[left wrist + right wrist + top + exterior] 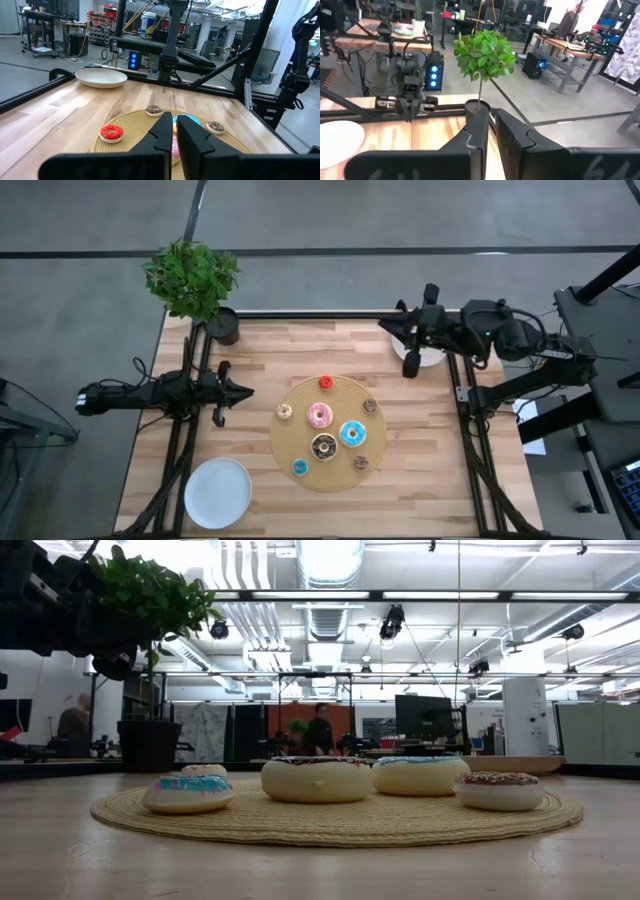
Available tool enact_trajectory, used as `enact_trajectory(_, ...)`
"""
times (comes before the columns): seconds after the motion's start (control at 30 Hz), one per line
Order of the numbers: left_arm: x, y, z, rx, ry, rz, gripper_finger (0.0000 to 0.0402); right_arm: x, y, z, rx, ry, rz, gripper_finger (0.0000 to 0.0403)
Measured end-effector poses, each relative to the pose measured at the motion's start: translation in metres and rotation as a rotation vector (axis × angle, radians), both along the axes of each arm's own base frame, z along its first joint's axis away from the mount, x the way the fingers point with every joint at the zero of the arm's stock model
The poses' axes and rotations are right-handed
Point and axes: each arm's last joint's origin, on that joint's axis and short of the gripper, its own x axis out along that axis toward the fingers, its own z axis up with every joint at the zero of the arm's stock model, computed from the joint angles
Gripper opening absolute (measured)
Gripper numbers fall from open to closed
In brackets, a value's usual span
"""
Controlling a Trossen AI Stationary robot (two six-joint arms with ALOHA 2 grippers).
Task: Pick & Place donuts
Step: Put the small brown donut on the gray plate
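Both end effectors, left (243, 391) and right (385, 326), closed, empty; donuts (320, 416) partly hidden behind left fingers.

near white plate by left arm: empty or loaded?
Empty. The high view shows the white plate bare, with all the donuts on the woven mat.

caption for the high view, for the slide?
Eight toy donuts on a round woven mat, both claws shut and clear of the mat, white plates empty.

Eight donuts (321, 416) lie on the round mat (290, 442) at table centre. One plate (217, 492) sits front-left, another (428, 358) back-right; the plant (192, 280) stands back-left.
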Motion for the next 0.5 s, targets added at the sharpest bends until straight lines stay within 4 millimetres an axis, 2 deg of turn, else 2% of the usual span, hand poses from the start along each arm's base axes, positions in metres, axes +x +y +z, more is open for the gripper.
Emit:
enact_trajectory(0.33,0.000,0.000,0.000,0.000,0.000,0.000,0.0000,0.019,0.001,-0.015,-0.005,0.093,0.001,0.0028)
enact_trajectory(0.5,0.000,0.000,0.000,0.000,0.000,0.000,0.0000,0.027,0.001,-0.020,-0.065,0.142,0.014,0.0028)
